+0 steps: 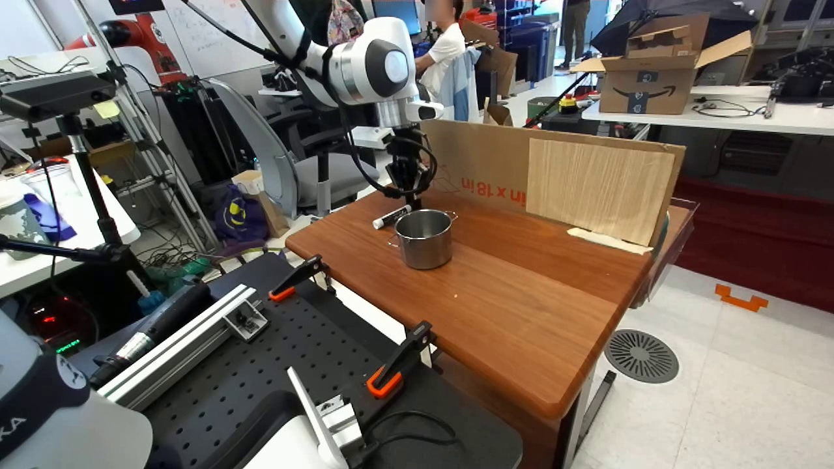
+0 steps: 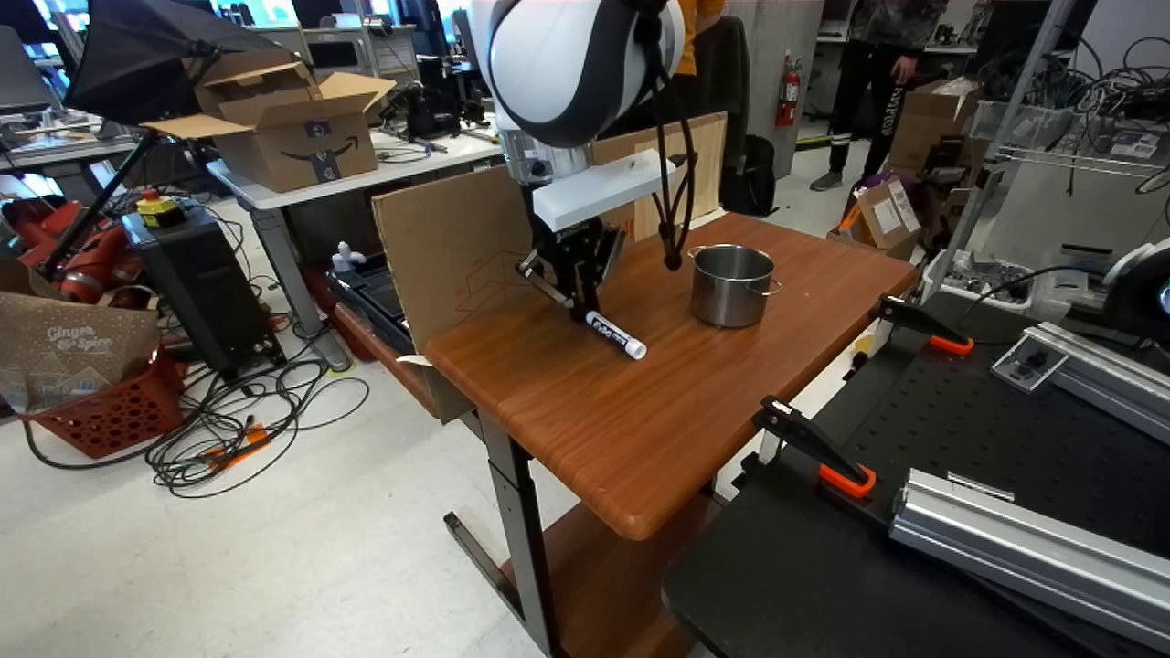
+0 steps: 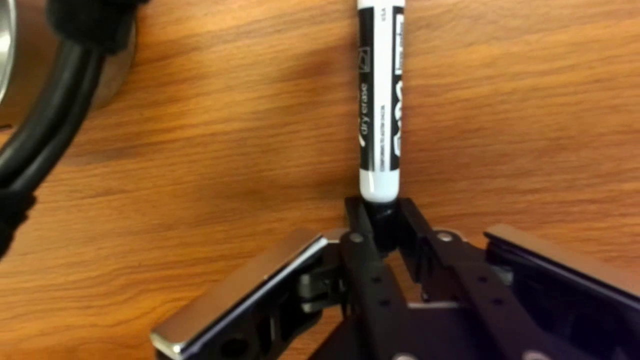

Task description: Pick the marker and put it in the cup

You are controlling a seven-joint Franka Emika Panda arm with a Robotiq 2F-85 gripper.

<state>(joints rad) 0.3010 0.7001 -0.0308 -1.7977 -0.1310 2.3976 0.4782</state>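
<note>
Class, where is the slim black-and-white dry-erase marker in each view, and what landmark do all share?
In an exterior view: marker just left of centre, left of the round grey metal cup.
In an exterior view: marker near the middle, left of the cup.
Wrist view: marker right of centre, from the top edge to the black gripper; cup cut off at upper left.
Shared landmark: the cup.

The brown wood-grain worktop carries the cup, upright between the long edges. A pale strip lies along one long edge near a corner. Whether the marker, toward a short edge, touches the worktop is unclear.
</note>
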